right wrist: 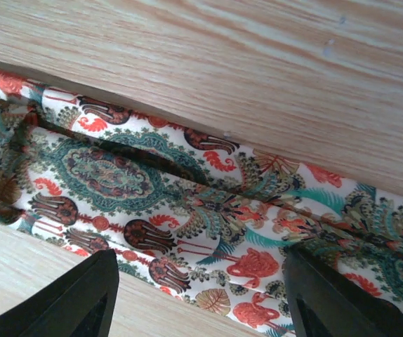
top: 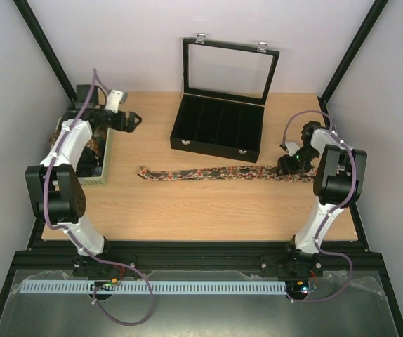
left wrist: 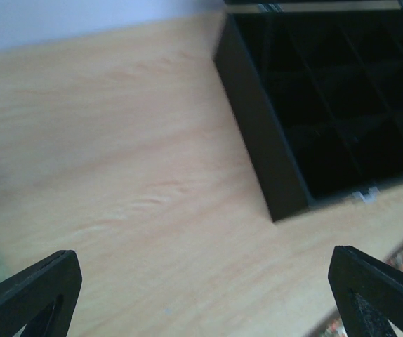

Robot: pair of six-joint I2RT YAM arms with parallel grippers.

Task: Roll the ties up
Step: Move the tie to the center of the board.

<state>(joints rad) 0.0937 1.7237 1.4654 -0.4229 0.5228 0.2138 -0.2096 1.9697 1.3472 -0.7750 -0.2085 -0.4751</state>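
My right fingers straddle the tie at 3 o'clock, partly open, holding nothing; closing crookedly could bunch its fabric. My left fingers gape empty at 10 o'clock.

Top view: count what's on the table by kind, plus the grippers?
Tie: 1, laid out flat
Case: 1, black, lid open
Basket: 1, partly hidden, contents unclear
Grippers: 2, left gripper and right gripper
Total: 5
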